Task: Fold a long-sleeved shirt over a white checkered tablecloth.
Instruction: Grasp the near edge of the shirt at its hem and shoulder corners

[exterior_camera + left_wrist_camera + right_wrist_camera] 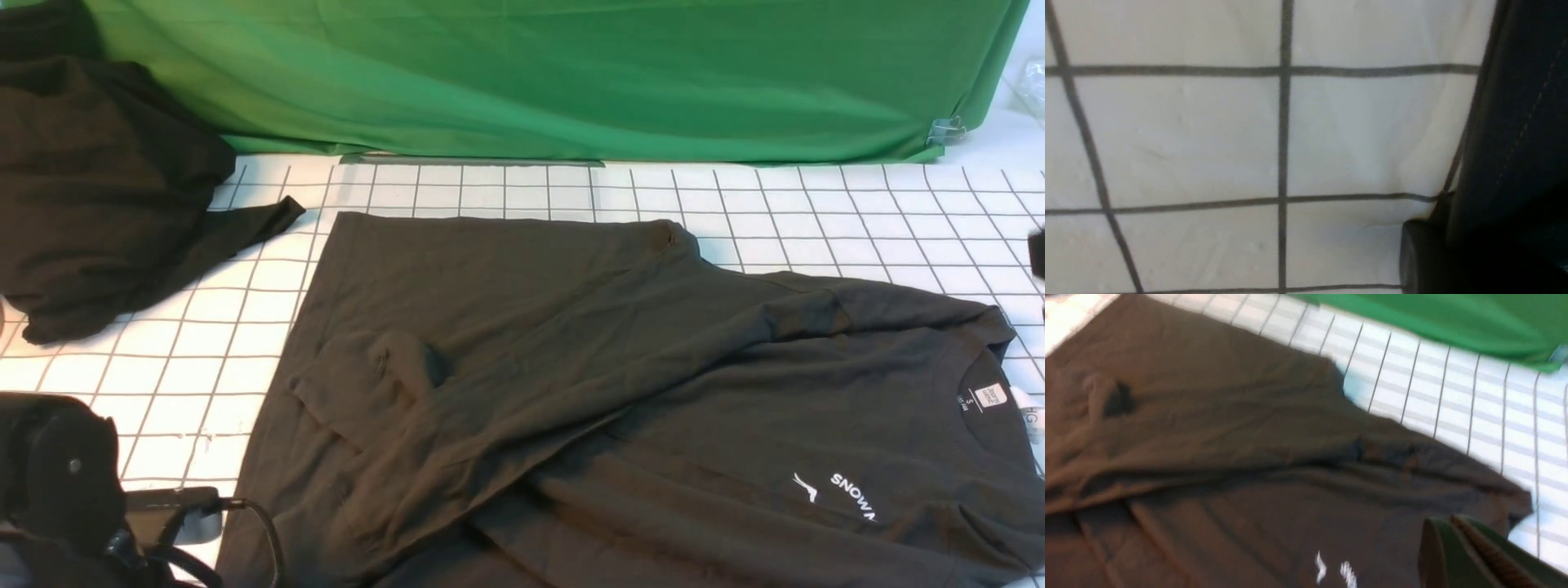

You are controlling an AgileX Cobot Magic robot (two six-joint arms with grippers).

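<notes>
Left gripper [175,513], jaws unreadable, sits just beside the charcoal-grey knit long-sleeved shirt [620,384]; right gripper [1453,533] closed, empty. Risk: pinching the white checkered tablecloth [816,212] too, dragging it.

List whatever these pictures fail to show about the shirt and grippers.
- Shirt chest print: front view shows only part; right wrist view blurs it.
- Neck label: front view, text too small.
- Left gripper: open or shut unclear; left wrist view cuts it off.
- Shirt's near edge: front view's bottom edge crops it.
</notes>
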